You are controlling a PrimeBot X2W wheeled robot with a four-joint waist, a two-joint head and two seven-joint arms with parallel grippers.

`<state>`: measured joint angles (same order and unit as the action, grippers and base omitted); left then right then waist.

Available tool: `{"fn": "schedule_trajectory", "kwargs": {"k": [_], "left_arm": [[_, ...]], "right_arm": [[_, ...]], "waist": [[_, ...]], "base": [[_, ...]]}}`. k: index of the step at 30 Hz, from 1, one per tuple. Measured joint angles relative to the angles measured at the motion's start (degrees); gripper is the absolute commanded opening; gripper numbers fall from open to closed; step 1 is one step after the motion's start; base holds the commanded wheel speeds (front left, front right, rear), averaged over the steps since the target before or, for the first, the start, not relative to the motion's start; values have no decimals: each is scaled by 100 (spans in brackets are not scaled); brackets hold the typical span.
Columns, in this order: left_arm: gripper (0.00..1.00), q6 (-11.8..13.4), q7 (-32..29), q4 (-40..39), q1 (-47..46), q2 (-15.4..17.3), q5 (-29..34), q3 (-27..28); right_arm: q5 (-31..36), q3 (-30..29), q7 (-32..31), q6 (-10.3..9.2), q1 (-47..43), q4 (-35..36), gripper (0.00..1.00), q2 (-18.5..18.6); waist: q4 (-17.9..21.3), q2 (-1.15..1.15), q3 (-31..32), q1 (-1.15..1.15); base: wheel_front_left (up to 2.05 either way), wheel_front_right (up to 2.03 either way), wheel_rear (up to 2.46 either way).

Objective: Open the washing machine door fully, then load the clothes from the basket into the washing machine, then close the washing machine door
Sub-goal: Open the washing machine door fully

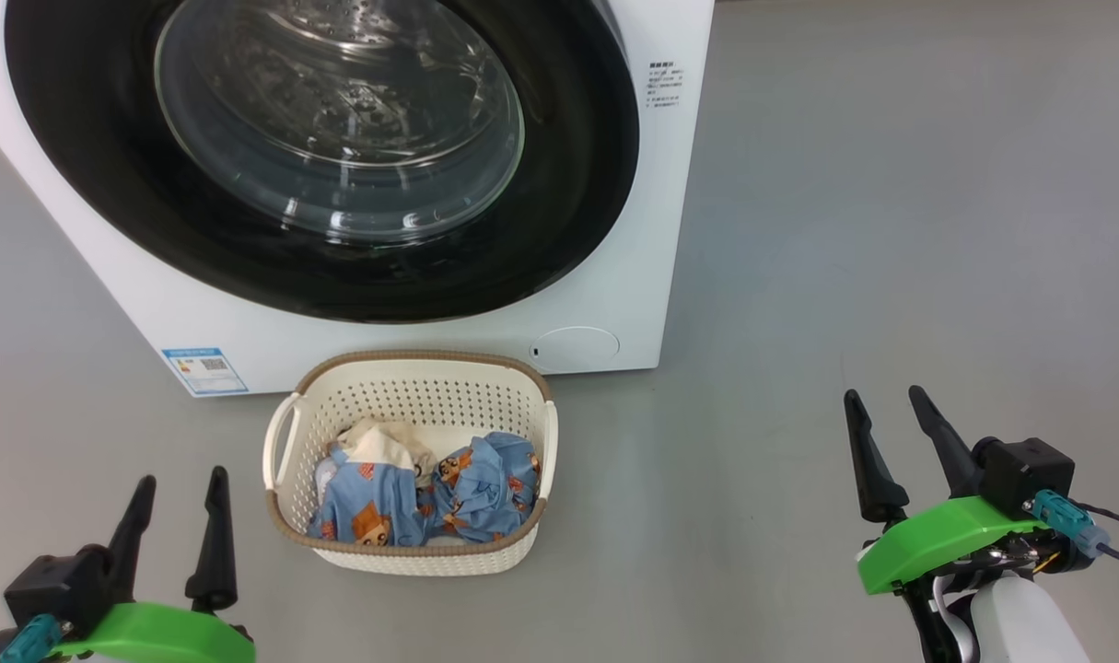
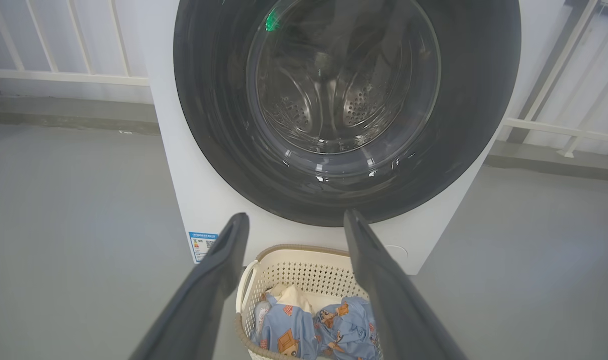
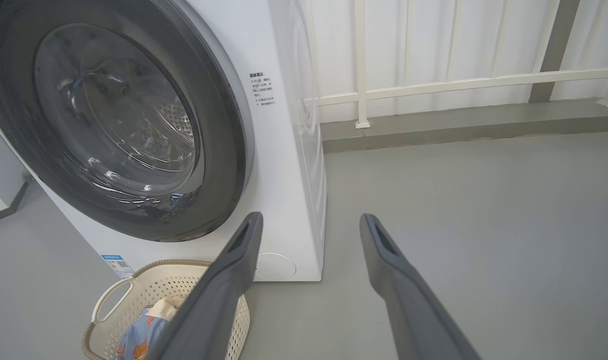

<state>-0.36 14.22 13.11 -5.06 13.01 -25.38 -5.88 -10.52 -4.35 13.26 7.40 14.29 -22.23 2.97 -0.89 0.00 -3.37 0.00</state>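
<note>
Head view: a cream perforated plastic basket point(image 1: 412, 398) of light-blue bear-print clothes point(image 1: 485, 488) is sitting before the white boxy washing machine point(image 1: 619, 285), its black-rimmed glass door point(image 1: 80, 138) shut.
Left wrist view: the left gripper point(image 2: 296, 215) is hovering empty, fingers apart.
Right wrist view: the right gripper point(image 3: 311, 215) is hovering likewise.

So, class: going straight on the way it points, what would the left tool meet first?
Probably the door, at its lower black rim, passing above the basket; depth is unclear.
</note>
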Motion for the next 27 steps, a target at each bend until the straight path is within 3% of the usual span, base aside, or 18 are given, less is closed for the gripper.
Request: {"fn": "schedule_trajectory", "kwargs": {"k": [12, 22, 25, 27], "left_arm": [[100, -143, 0, 0, -9, -212, 78, 191], [100, -309, 16, 0, -282, -372, 227, 283], [100, -376, 20, 2, -394, -447, 244, 341], [100, -422, 42, 7, -470, -512, 249, 356]], "right_arm": [[-16, -8, 48, 0, 288, 96, 100, 1], [102, 177, 54, 0, 1516, 428, 100, 40], [-100, 186, 54, 1, 2035, 506, 100, 45], [-633, 146, 53, 0, 2368, 510, 100, 53]], "waist": [[-98, 0, -217, 0], [-257, 0, -596, 0], [-315, 0, -719, 0], [-364, 0, -793, 0]], "base": [[0, 0, 0], [0, 0, 0], [0, 0, 0], [0, 0, 0]]}}
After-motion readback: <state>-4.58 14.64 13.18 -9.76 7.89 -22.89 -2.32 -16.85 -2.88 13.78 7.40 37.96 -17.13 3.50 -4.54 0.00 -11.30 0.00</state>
